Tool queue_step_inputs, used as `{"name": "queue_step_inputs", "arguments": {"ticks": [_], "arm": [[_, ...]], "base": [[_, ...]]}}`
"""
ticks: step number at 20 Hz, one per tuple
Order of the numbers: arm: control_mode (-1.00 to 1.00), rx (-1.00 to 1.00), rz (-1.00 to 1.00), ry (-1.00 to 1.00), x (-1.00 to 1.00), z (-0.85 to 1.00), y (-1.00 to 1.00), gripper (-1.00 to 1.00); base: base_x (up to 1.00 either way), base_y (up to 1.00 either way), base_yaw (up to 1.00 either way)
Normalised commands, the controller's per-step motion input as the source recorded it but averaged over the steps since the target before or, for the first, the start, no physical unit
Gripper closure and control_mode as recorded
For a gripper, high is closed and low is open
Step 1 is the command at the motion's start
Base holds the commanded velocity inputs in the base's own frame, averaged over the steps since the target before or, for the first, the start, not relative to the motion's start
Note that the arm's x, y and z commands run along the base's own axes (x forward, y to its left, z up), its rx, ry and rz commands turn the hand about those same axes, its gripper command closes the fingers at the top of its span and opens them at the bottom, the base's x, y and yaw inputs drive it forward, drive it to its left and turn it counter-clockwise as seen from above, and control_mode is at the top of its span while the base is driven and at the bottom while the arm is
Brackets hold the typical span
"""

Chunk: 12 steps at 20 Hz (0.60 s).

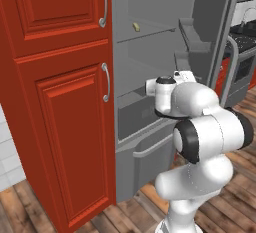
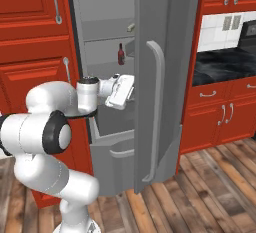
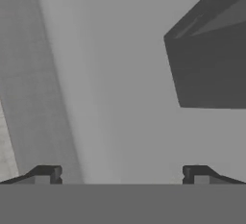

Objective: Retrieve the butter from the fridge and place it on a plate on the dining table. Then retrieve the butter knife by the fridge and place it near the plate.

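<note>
Fridge (image 1: 150, 77) door only partly open. Butter (image 1: 135, 26) on upper shelf, well above gripper (image 3: 120, 175). Fingers (image 3: 45, 174) spread wide, empty (ready for reach). Hand inside fridge at mid height, facing inner side of fridge door; needs to push door further open first.

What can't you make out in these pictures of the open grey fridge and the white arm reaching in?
- Small pale-yellow butter stick: too small in both base views to tell how it lies on its shelf.
- Small dark-red bottle: its label is too small to read in the right base view.
- Fridge's lower drawer: closed front hides the contents.
- Gripper: jaws spread wide in the hand view; the base views' white hand body covers them.
</note>
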Motion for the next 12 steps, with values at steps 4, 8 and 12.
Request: {"name": "queue_step_inputs", "arguments": {"ticks": [4, 8, 12], "arm": [[-1.0, 0.02, 0.0, 0.17, -0.24, 0.05, -1.0, -1.0], [-1.0, 0.13, 0.02, 0.14, -0.24, 0.11, -1.0, -1.0], [-1.0, 0.17, 0.0, 0.11, -0.08, 0.29, -1.0, -1.0]], "base": [[0.0, 0.0, 0.0], [0.0, 0.0, 0.0], [0.0, 0.0, 0.0]]}}
